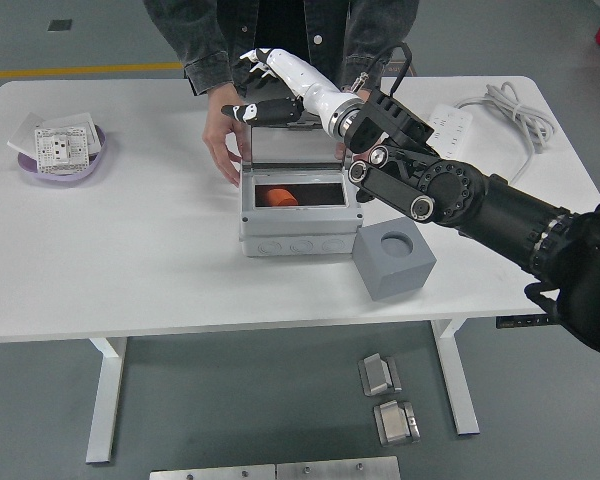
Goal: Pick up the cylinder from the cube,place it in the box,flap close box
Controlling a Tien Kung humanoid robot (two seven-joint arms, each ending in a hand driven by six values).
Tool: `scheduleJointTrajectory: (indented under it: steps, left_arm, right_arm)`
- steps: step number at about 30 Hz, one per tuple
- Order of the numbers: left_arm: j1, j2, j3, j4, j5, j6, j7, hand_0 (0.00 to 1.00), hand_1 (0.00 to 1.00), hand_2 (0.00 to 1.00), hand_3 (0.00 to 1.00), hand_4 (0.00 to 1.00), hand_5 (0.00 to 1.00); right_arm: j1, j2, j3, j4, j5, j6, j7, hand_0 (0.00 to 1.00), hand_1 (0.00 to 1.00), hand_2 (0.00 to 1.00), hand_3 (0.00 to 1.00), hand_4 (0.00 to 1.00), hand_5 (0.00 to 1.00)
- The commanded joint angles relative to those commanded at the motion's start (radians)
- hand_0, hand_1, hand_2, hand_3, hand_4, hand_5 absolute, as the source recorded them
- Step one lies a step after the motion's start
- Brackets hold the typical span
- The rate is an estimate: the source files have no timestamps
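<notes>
Orange showed inside the grey box point(298, 215) at the middle of the white table point(130, 250): the cylinder point(279, 197) lay in the box's open cavity, toward its left side. The box's lid point(293, 146) stood upright along the far edge, not yet folded down.

I saw the robot's right arm point(480, 205), black and jointed, reaching in from the right side. Its white right hand point(268, 92) hovered above the top edge of the lid, fingers spread and relaxed, holding nothing. I could not tell whether a fingertip touched the lid.

Just beside the box, at its lower right, sat the grey cube point(394, 259) with a round empty hole in its top face.

A person in a dark denim jacket point(280, 40) stood at the far side. The person's hand point(221, 143) rested against the left side of the box; the other hand was mostly hidden behind the robot's wrist.

At the far left, a purple dish point(62, 160) held a white wall socket plate point(63, 144). At the far right lay a white power strip point(442, 143) with its coiled cord point(515, 120).
</notes>
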Motion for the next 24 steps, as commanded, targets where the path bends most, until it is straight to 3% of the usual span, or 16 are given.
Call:
scheduleJointTrajectory:
  steps: [4,10,24]
  left_arm:
    - [-0.007,0.002,-0.005,-0.001,0.007,0.000,-0.003,0.676,0.673,0.632,0.683,0.672,0.166]
    - [-0.006,0.002,0.003,-0.001,-0.002,-0.001,-0.004,0.676,0.674,0.633,0.685,0.676,0.169]
    - [-0.005,-0.001,-0.017,-0.004,0.018,-0.001,-0.005,0.676,0.673,0.633,0.685,0.675,0.168]
  right_arm:
    - [0.005,0.000,-0.082,-0.063,0.090,0.007,0.017,0.821,0.714,0.715,0.770,0.884,0.484]
    - [0.001,0.000,-0.148,-0.099,0.180,0.013,0.032,0.826,0.716,0.717,0.769,0.898,0.516]
    - [-0.034,0.000,-0.131,-0.051,0.109,0.021,0.043,0.823,0.721,0.716,0.758,0.904,0.535]
